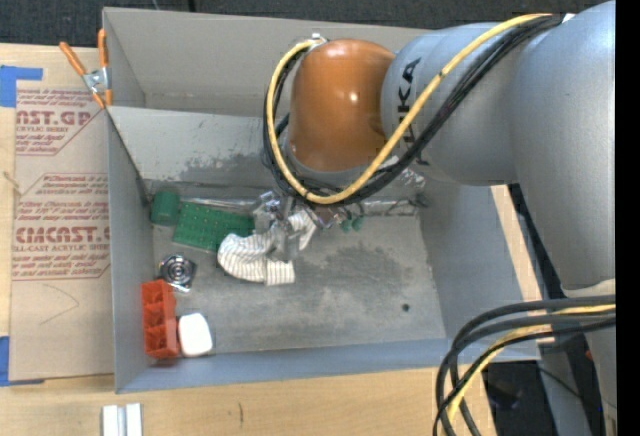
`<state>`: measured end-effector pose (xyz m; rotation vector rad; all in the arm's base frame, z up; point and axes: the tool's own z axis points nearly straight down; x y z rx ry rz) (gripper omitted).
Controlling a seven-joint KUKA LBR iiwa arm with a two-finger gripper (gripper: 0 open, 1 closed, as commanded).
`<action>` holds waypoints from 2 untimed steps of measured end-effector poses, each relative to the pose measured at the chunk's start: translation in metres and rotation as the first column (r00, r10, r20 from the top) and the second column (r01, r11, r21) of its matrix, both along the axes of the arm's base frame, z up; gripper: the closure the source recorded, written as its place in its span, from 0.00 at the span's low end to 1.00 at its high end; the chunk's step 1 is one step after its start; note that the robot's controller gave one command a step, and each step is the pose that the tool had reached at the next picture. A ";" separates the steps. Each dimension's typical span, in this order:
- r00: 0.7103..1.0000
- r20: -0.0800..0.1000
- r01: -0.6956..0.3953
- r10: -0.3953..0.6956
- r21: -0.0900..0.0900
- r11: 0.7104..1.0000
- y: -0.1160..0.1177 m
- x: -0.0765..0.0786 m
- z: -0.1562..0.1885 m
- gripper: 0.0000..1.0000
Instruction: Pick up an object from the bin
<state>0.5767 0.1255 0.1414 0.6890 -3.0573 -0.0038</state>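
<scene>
Metalwork of the gripper [286, 222] pokes out from under the rounded orange cover [335, 109] on the wrist. It sits low over the bin floor, about midway across and toward the far wall. From where I stand the cover and the looped yellow and black cables [270, 119] hide too much of it. I cannot tell whether it is spread wide or drawn narrow, nor whether it grips anything.

Right against it, on its left and near side, lies a white ribbed bundle [250, 262], soft-looking, like rolled cloth with faint tan stripes. The bundle's far right end reaches up to the gripper's metal and seems to touch it. The rest sags leftward and toward the near wall, resting on the floor.

Just left of that, along the foot of the far wall, lies a flat green studded plate [205, 222], its right end close to the bundle. At its left end is a darker green cap-shaped piece [165, 206]. Nearer and further left sits a small round silver piece [177, 270], apart from the bundle. In the near left corner a red block [156, 319] lies along the left wall, with a white rounded lump [195, 334] touching its right side.

To the right of the gripper the floor of the grey bin [380, 294] is scuffed metal, and the big grey arm [520, 94] crosses above it from the right.
</scene>
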 end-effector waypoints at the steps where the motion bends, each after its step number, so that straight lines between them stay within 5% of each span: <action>1: 0.999 0.028 0.034 -0.034 0.007 0.999 -0.009 0.008 0.011 1.00; 2: 0.997 0.003 0.080 -0.080 0.001 0.997 0.010 -0.009 0.110 1.00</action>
